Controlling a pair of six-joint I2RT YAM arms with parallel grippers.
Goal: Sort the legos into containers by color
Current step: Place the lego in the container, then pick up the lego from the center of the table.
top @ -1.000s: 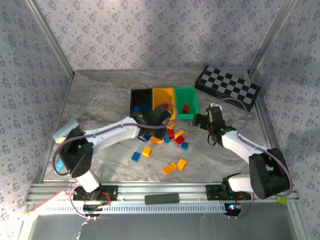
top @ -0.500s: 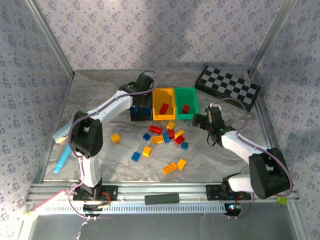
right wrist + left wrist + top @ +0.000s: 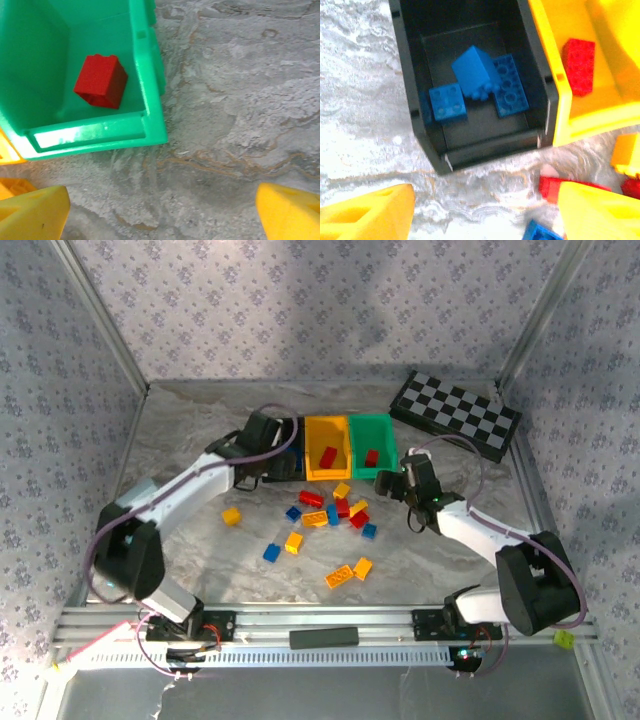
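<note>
- Since the earlier frame the left hand (image 3: pixel 262 440) has swung from the near side of the bin row over to the near-left of the black rectangular plastic bin (image 3: pixel 490 150). The right hand (image 3: pixel 397 480) has edged closer to the green rectangular plastic bin (image 3: pixel 147 75).
- Left hand: fingers spread, nothing between them, over the black bin's near wall. Three blue studded plastic bricks (image 3: pixel 475 75) lie inside.
- Right hand: fingers wide apart, empty, just off the green bin's near-right corner. One red studded brick (image 3: pixel 101 81) lies inside.
- Yellow-orange rectangular plastic bin (image 3: pixel 547 50), middle of the row: holds another red studded block (image 3: pixel 579 60).
- Unsorted red, blue and orange plastic bricks (image 3: pixel 335 508) lie scattered mid-way across the grey marbled worktop (image 3: pixel 185 415), on the near side of the bins.
- Handling, judged: light, rigid, glossy, so they may squirt from a skewed pinch. Best to grip across two flat side walls, not across the studs.
- In the way: bricks nearest the bins sit touching, so fingers would nudge neighbours. The lone orange brick (image 3: pixel 231 516) toward the left edge is freer.
- Both arms converge on the bin row; collision risk there.
- Black-and-white checkerboard (image 3: pixel 455 415) sits at the far-right corner, well apart.
</note>
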